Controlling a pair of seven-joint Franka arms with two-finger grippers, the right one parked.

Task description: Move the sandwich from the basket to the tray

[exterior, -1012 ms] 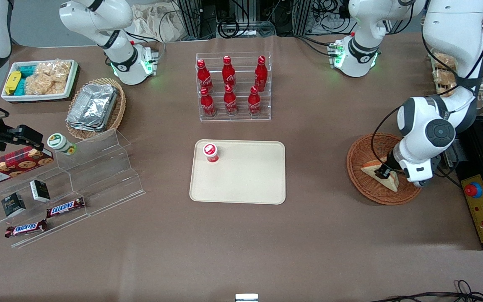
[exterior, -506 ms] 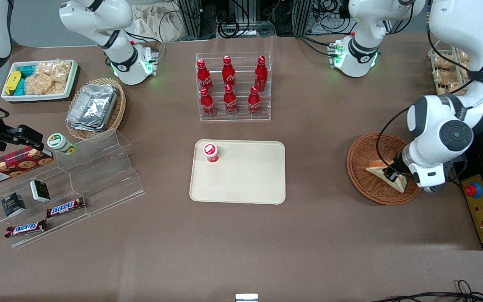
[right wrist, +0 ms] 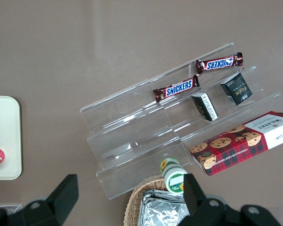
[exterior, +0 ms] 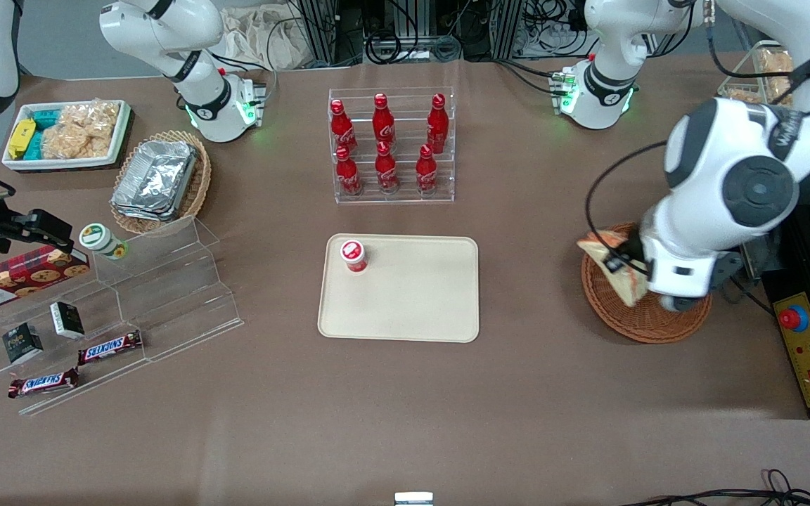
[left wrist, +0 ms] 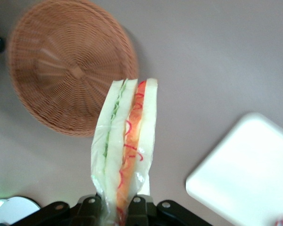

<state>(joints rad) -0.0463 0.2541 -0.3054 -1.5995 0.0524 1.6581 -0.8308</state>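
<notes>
My left gripper (exterior: 619,267) is shut on the clear-wrapped sandwich (exterior: 609,263) and holds it lifted above the reddish-brown wicker basket (exterior: 640,323), over the rim nearest the tray. In the left wrist view the sandwich (left wrist: 127,141) hangs between the fingers (left wrist: 137,207), white bread with green and orange-red filling showing. The basket (left wrist: 66,70) below it holds nothing. The beige tray (exterior: 412,302) lies mid-table toward the parked arm's end, and a corner of it shows in the wrist view (left wrist: 250,174).
A small red-capped cup (exterior: 353,255) stands on the tray's corner. A clear rack of red cola bottles (exterior: 391,147) stands farther from the front camera than the tray. A yellow control box (exterior: 809,351) lies beside the basket at the table's end.
The gripper has risen out of the basket with the sandwich in it and moved toward the tray. The sandwich has left the basket floor.
</notes>
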